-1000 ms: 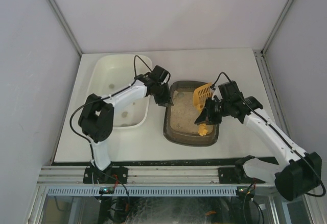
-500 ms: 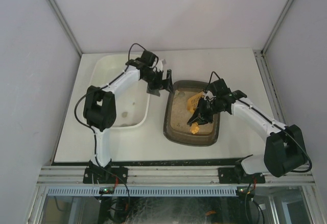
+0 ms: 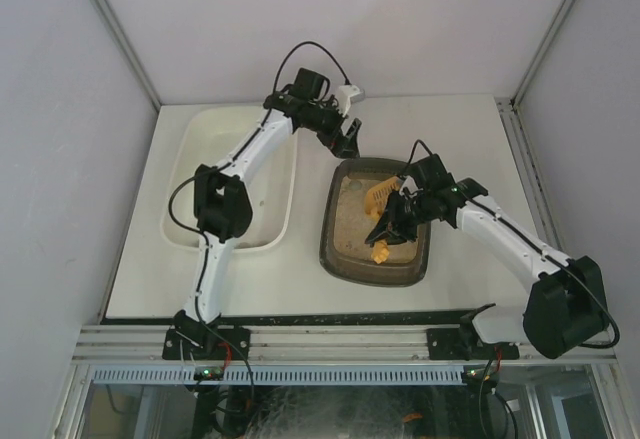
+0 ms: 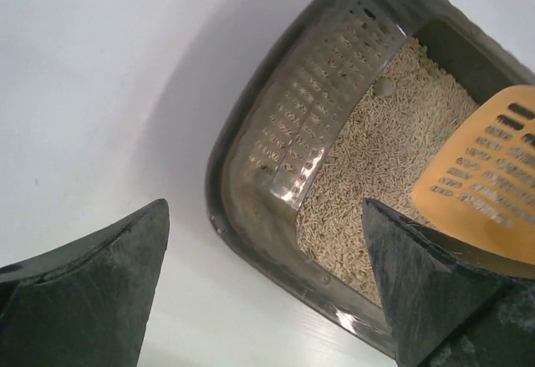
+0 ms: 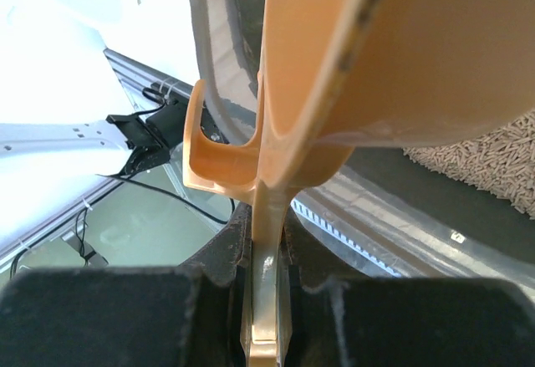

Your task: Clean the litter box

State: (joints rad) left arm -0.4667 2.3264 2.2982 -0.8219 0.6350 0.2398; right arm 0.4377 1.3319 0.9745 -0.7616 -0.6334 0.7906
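The dark grey-brown litter box sits mid-table with beige litter inside. My left gripper hangs open above the box's far left corner, nothing between its fingers; in the left wrist view the gripper looks down on the rim of the box. My right gripper is shut on the handle of an orange slotted scoop, whose head lies over the litter. The scoop fills the right wrist view, its thin handle pinched by the gripper. A small pale lump lies in the litter.
A larger white plastic tub stands left of the litter box, with the left arm reaching over it. Grey enclosure walls close in the table on the left, right and back. The aluminium rail with both arm bases runs along the near edge.
My left gripper has opened wide and swung from the box's left rim up toward its far left corner. My right gripper first carried the scoop leftward over the litter, then held still.
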